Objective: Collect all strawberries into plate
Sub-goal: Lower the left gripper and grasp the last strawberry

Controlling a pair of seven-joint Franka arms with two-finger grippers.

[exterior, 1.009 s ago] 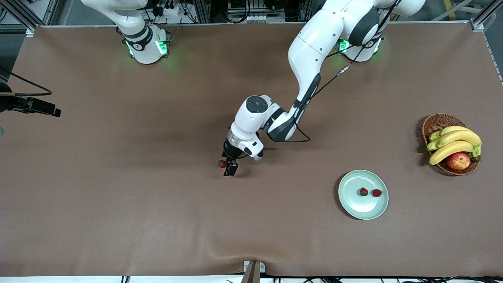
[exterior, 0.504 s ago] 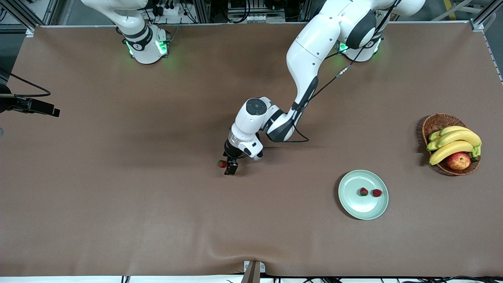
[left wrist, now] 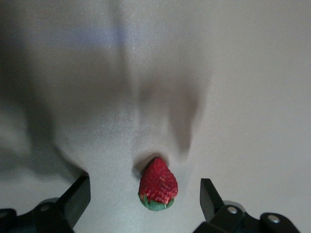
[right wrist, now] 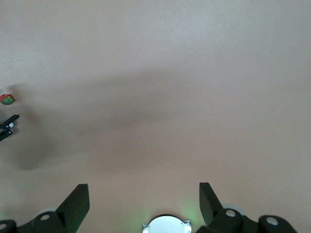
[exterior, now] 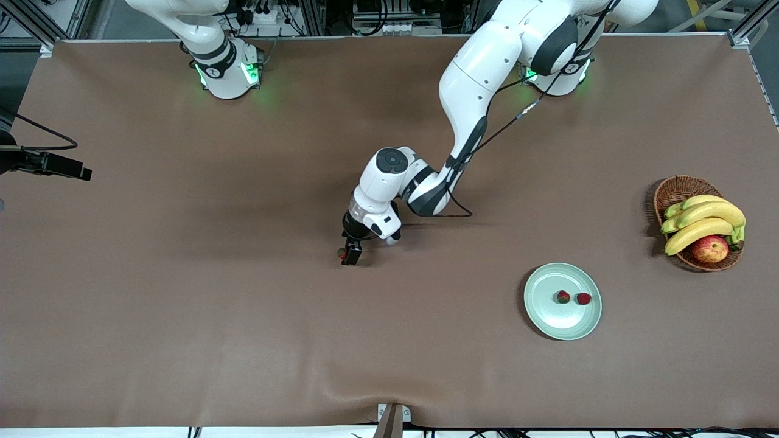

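Bimanual table scene, front + 2 wrist views. Left gripper (exterior: 351,253) is low over mid-table, fingers spread wide w/ nothing clamped; in the left wrist view 1 strawberry (left wrist: 158,184) lies on the brown table cover (exterior: 182,304) between the 2 fingertips (left wrist: 77,196), touching neither, green top toward the camera. From the front view that berry (exterior: 341,250) is mostly masked by the gripper, so whether the fingertips touch the cover is unclear. The other 2 strawberries (exterior: 563,297) (exterior: 583,298) sit side by side, just apart, in the mint-green plate (exterior: 548,316), which lies well apart from the gripper toward the left arm's end of the table. Wicker basket (exterior: 675,190) w/ bananas (exterior: 703,222) and an apple (exterior: 710,249) stands farther from the camera than the plate. Right gripper (right wrist: 144,206) waits, fingers apart and empty, over bare cover at the right arm's end.
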